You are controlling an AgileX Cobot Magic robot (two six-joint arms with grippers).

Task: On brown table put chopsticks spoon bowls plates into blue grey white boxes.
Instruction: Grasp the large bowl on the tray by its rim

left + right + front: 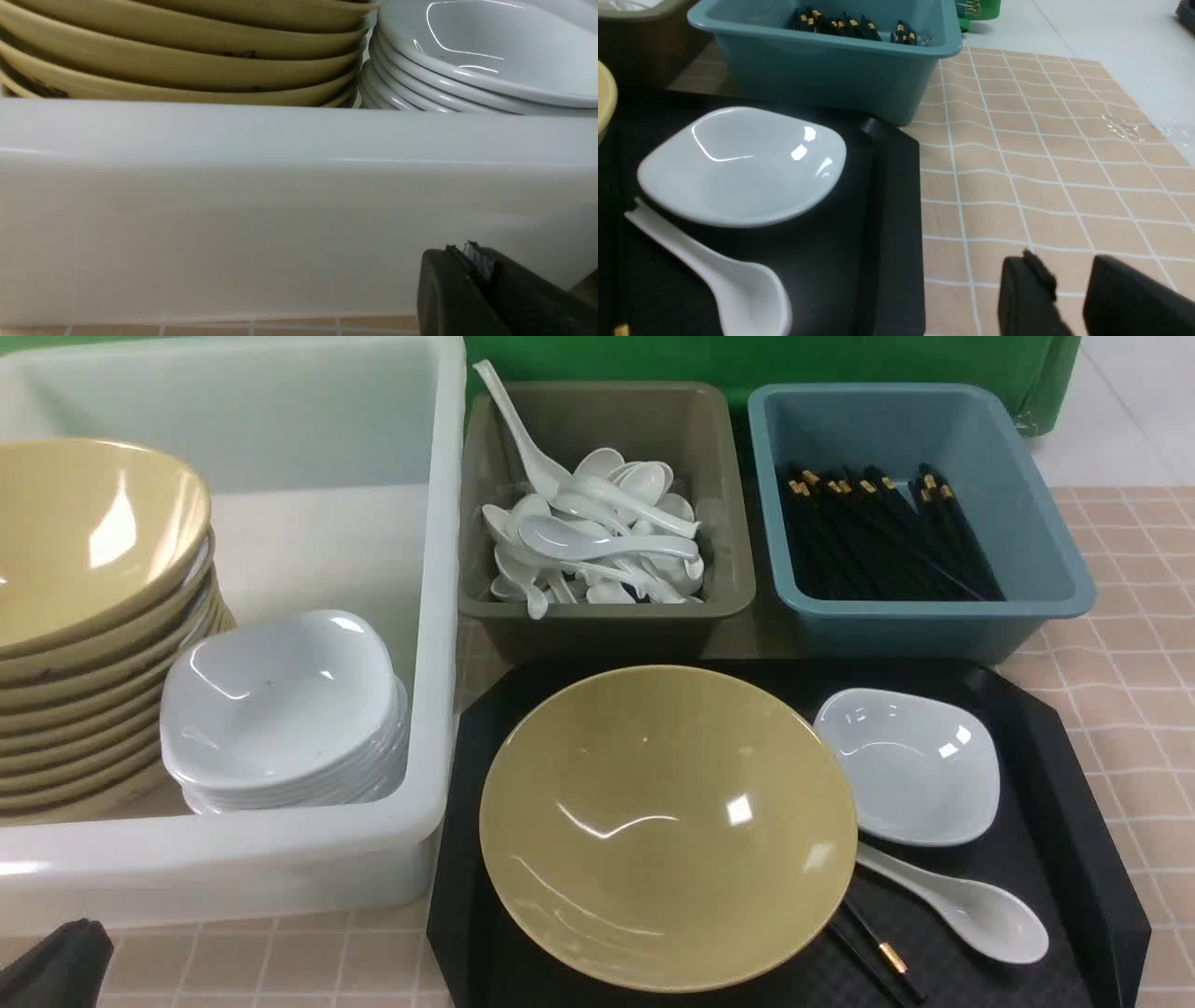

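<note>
Sitting on tray [1027, 803]: 1 bowl [667, 826] | 1 plate [907, 765] | 1 spoon [962, 901]

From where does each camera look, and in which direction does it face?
Front: between the arms, looking forward and down at the black tray; left gripper in the corner.
Left wrist: low, facing the white box's wall; left gripper shows.
Right wrist: low beside the black tray, facing the blue box; right gripper shows.
Front and right wrist share plate and spoon.
</note>
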